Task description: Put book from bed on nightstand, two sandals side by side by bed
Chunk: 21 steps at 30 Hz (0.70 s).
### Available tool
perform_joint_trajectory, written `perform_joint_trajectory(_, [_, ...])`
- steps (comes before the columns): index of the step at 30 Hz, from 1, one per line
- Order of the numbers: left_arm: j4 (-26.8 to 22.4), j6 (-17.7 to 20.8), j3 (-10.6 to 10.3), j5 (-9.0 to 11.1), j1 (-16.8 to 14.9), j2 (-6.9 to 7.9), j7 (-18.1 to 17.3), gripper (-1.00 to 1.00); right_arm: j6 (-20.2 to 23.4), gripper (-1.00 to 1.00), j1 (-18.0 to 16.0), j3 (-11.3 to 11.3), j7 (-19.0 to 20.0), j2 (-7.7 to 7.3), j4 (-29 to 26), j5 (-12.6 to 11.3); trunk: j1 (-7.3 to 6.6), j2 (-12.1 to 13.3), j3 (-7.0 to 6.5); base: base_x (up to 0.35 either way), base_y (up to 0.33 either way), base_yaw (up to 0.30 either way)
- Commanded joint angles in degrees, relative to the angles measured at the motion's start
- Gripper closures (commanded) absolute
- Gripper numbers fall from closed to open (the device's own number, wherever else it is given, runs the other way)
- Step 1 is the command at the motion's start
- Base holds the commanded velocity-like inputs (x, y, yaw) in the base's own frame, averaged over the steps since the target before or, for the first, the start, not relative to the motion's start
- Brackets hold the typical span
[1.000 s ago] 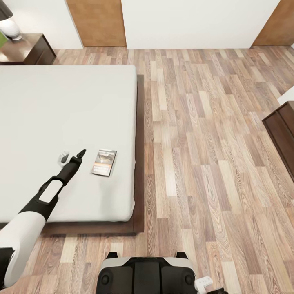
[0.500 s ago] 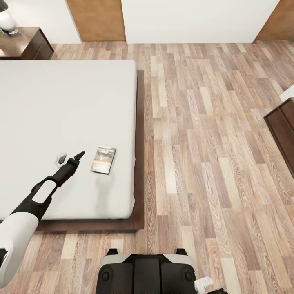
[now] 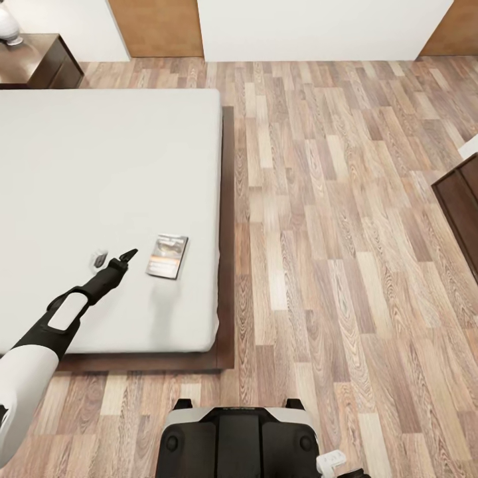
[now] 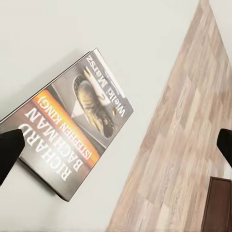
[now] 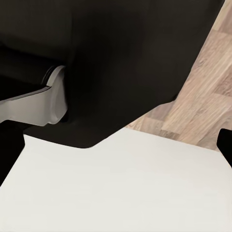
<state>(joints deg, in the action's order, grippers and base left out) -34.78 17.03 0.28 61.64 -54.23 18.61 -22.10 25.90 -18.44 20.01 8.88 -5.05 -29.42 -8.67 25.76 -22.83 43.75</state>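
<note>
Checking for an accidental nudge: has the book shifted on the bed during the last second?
No. The book keeps its spot near the bed's right edge; the whole view shifted, so the camera moved.

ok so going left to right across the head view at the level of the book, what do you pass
left gripper → book → right edge of the white mattress → dark bed frame → wood-plank floor → dark wooden cabinet

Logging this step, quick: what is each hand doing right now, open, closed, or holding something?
Left hand: open, empty, poised beside the book on the bed.
Right hand: open, empty.
</note>
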Motion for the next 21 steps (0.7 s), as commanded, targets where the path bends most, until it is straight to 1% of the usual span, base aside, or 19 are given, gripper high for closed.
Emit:
perform_joint_trajectory(1, [-0.1, 1.2, 0.0, 0.6, 0.0, 0.03, 0.0, -1.0, 0.3, -1.0, 0.0, 0.4, -0.2, -0.08, -0.1, -0.6, 0.03, -0.1, 0.16, 0.0, 0.0, 0.0])
perform_joint_trajectory(2, [-0.1, 1.2, 0.0, 0.6, 0.0, 0.03, 0.0, -1.0, 0.3, -1.0, 0.0, 0.4, -0.2, -0.08, -0.1, -0.6, 0.03, -0.1, 0.25, 0.0, 0.0, 0.0])
perform_joint_trajectory(6, [-0.4, 3.7, 0.1, 0.4, 0.0, 0.11, 0.0, -1.0, 0.3, -1.0, 0.0, 0.5, -0.2, -0.06, -0.1, -0.6, 0.03, -0.1, 0.63, 0.0, 0.0, 0.0])
perform_joint_trajectory(10, [-0.6, 4.8, 0.1, 0.4, 0.0, 0.22, 0.0, -1.0, 0.3, -1.0, 0.0, 0.5, -0.2, -0.06, -0.1, -0.6, 0.03, -0.1, 1.0, 0.0, 0.0, 0.0])
perform_joint_trajectory(15, [-0.7, 5.5, 0.1, 0.3, 0.0, 0.46, 0.0, -1.0, 0.3, -1.0, 0.0, 0.5, -0.2, -0.02, -0.1, -0.6, 0.03, -0.1, 1.46, 0.0, 0.0, 0.0])
perform_joint_trajectory(21, [-1.1, 5.8, 0.1, 0.3, 0.1, 1.16, -0.1, -1.0, -0.1, -1.0, 0.0, 0.5, -0.2, 0.32, -0.2, -0.9, 0.03, -0.1, 1.72, 0.0, 0.0, 0.0])
